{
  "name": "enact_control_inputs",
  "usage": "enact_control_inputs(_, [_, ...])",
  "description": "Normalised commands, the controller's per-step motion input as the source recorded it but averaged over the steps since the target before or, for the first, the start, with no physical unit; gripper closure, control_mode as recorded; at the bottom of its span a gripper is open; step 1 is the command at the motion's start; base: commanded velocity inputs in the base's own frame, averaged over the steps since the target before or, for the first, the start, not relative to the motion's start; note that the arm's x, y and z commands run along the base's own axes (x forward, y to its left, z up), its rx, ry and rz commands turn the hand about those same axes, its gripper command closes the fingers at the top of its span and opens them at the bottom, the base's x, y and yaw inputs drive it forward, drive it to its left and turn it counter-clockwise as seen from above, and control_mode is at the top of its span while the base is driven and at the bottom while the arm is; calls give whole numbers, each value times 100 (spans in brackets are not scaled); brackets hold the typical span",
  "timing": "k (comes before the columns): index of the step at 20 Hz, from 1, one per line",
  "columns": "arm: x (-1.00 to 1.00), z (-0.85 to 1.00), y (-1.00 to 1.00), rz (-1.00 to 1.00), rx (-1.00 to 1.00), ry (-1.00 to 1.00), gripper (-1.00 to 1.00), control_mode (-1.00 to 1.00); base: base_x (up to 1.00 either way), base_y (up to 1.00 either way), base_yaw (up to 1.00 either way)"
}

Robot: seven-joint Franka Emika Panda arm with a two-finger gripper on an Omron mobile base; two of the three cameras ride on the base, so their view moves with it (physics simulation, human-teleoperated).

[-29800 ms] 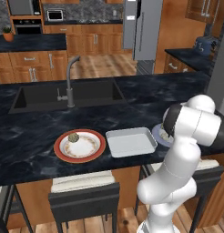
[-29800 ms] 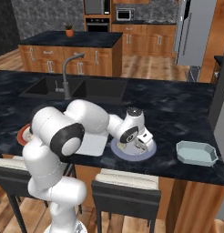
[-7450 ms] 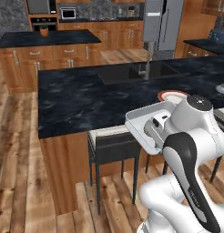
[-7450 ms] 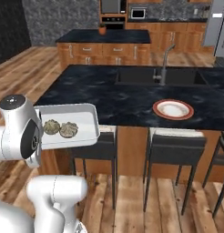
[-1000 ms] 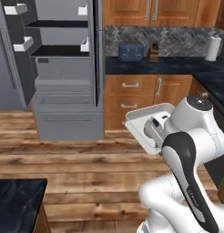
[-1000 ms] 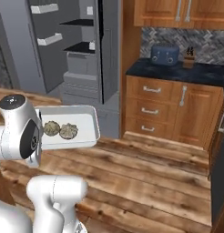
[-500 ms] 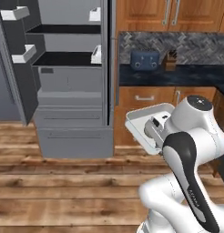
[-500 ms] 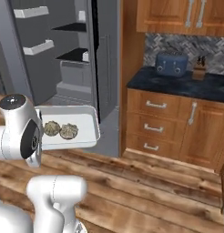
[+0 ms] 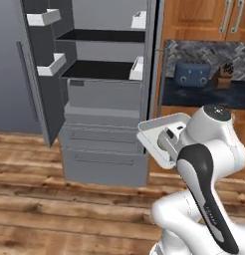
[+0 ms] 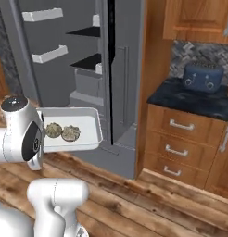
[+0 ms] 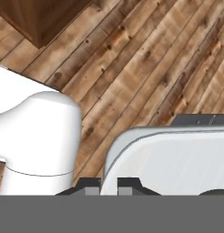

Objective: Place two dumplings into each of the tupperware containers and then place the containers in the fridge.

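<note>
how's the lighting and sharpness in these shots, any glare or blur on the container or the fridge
Left base view: flat, even light, no glare on the open fridge, edges slightly soft. Right base view: the container reads clearly, both dumplings distinct, fridge interior dimmer. Hand view: the container's rim is crisp and evenly lit above the wood floor, no motion blur.

**Container Held Level Before the Open Fridge**

The arm carries a pale tupperware container out to its side, held level above the wooden floor. Two dumplings lie side by side in the container, toward the arm end. Behind it stands the fridge, door open, with white door bins and dark shelves visible. Right of the fridge, a blue toaster sits on a dark counter over wooden drawers.
</note>
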Motion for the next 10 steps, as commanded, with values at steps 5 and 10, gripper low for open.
enact_control_inputs(5, [0, 0, 0, 0, 0, 0, 100, 100, 26, 21, 41])
enact_control_inputs(10, [0, 0, 0, 0, 0, 0, 100, 100, 93, 31, 28])
